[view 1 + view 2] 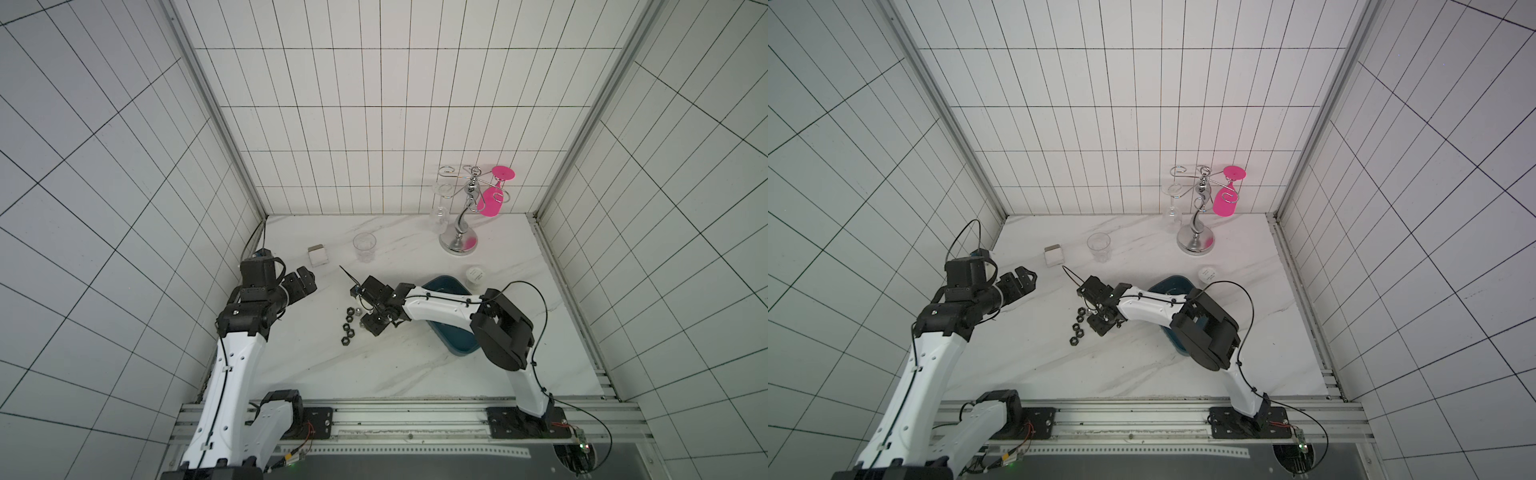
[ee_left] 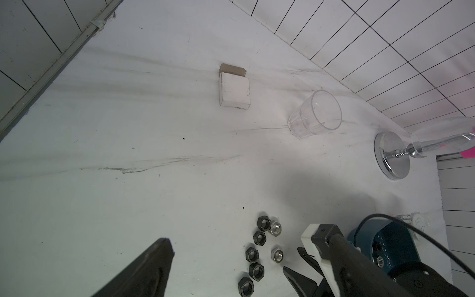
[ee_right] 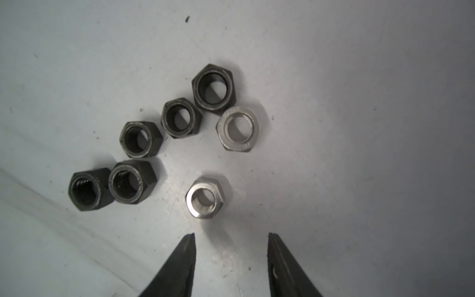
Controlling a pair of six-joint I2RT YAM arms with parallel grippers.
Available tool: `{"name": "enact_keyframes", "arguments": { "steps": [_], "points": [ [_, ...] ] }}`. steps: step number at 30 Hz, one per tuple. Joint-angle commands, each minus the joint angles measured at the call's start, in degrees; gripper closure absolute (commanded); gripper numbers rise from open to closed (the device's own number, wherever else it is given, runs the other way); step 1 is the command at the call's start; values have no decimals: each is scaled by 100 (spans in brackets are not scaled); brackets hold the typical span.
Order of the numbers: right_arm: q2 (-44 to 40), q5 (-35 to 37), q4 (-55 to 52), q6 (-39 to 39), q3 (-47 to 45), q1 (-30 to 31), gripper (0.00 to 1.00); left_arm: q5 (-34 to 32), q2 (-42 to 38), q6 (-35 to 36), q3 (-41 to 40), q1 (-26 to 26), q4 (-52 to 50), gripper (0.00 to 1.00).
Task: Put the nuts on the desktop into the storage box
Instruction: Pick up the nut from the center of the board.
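Seven nuts [image 3: 181,119] sit on the desktop [image 3: 347,77]: five black, two silver. Jaws of the right gripper [image 3: 231,237] stand apart, empty; the left gripper [image 1: 308,282] gapes wide.

Robot lab cell, white-tiled walls [image 1: 374,104], aluminium rail [image 1: 415,419]

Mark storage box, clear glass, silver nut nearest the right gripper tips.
storage box [image 1: 459,347]: top view, near corner wall.
clear glass [image 2: 308,118]: left wrist view, side wall.
silver nut [image 3: 219,192]: right wrist view, hex rim.
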Motion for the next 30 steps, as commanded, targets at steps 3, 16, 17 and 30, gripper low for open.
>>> {"name": "enact_keyframes", "arguments": {
  "steps": [3,16,17,30],
  "points": [
    [328,135,-113,-66,345,128,53,43,-166,155,96,54,-126,1],
    [436,361,-150,-92,439,215,86,30,-303,194,73,98,-220,1],
    [307,372,-31,-50,316,207,87,39,-303,196,79,99,-230,2],
    [-2431,308,547,785,-1370,-910,85,676,-59,-164,-35,85,263,2]
  ]
}}
